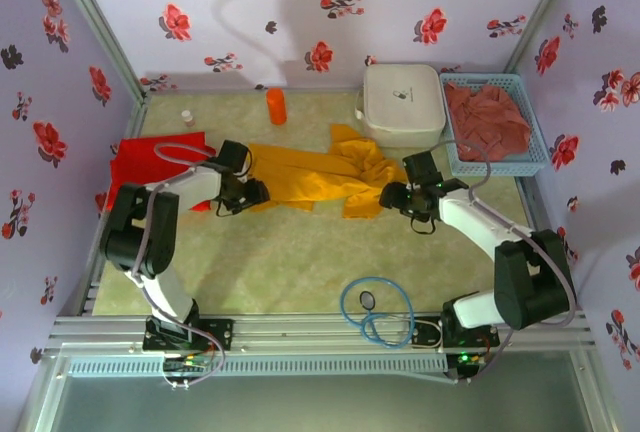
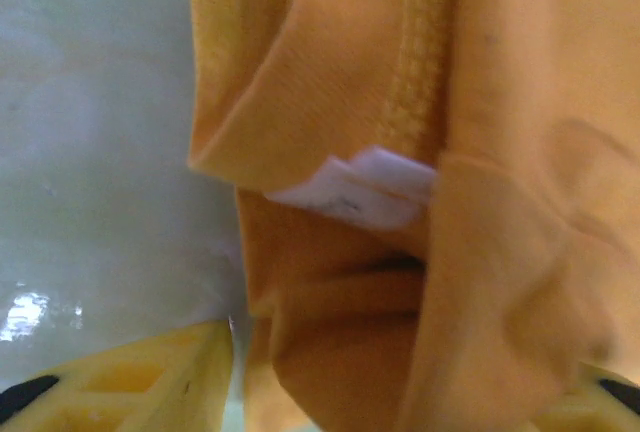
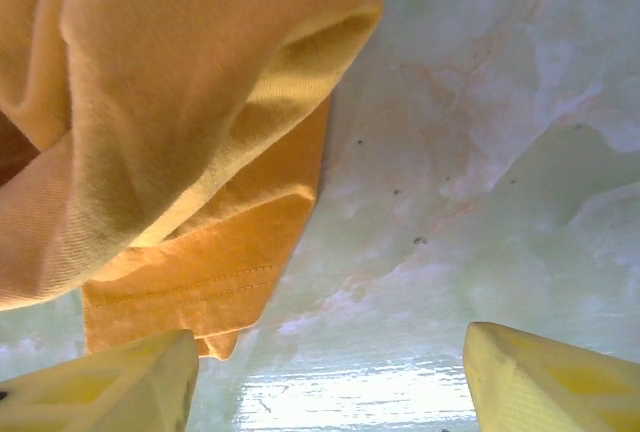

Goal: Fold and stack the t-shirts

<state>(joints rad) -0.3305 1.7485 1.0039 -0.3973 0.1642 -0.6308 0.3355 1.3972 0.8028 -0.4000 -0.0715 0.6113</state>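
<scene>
Flattening seems our aim: left tool (image 1: 252, 193) gapes astride the hem (image 2: 415, 72) of the golden-yellow t-shirt (image 1: 310, 180), right tool (image 3: 330, 342) sits released beside its shoulder end.

The left hand (image 1: 257, 192) and right hand (image 1: 389, 195) point toward each other, both spread wide.
</scene>
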